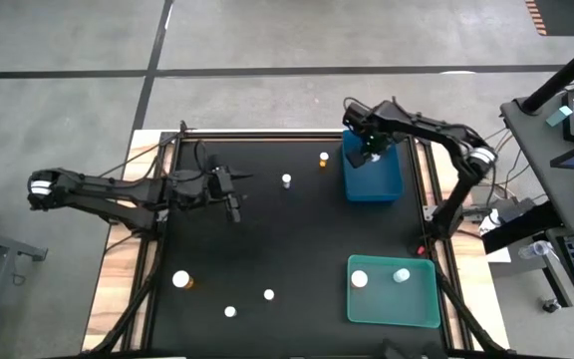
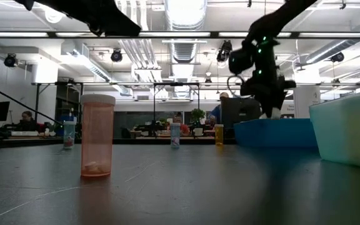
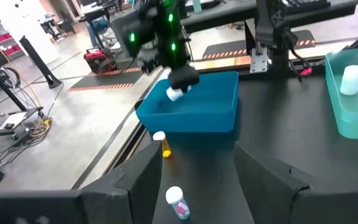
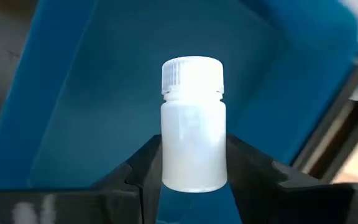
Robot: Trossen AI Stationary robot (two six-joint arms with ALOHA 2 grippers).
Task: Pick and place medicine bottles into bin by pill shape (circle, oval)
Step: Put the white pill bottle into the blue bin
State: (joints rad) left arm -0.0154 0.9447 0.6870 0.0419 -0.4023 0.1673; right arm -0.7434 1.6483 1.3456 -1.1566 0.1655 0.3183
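My right gripper [image 1: 372, 152] hangs over the blue bin [image 1: 375, 178] at the far right, shut on a white bottle with a white cap [image 4: 193, 124]. It also shows in the left wrist view [image 3: 174, 93]. My left gripper [image 1: 233, 206] is open and empty above the table's left middle. A white-capped bottle [image 3: 178, 202] and an amber one [image 3: 162, 144] stand on the table ahead of it. Two bottles [image 1: 359, 279] [image 1: 402, 274] stand in the green bin [image 1: 422, 309]. Three more bottles [image 1: 181, 280] [image 1: 268, 294] [image 1: 229, 311] stand near the front edge. My right gripper pinches the white bottle's body [image 4: 166, 168] between its two fingers, one on each side of its lower half. The capped end [image 4: 192, 74] sticks out past the fingertips. The fingers come slanting from above, and the bottle is lifted clear over the blue bin's floor.
The blue bin and the green bin [image 2: 349, 134] stand along the table's right side. In the low view a tall amber bottle [image 2: 97, 134] stands close by, with small bottles [image 2: 175, 134] [image 2: 219, 134] farther back. Desks and cables lie beyond the right edge.
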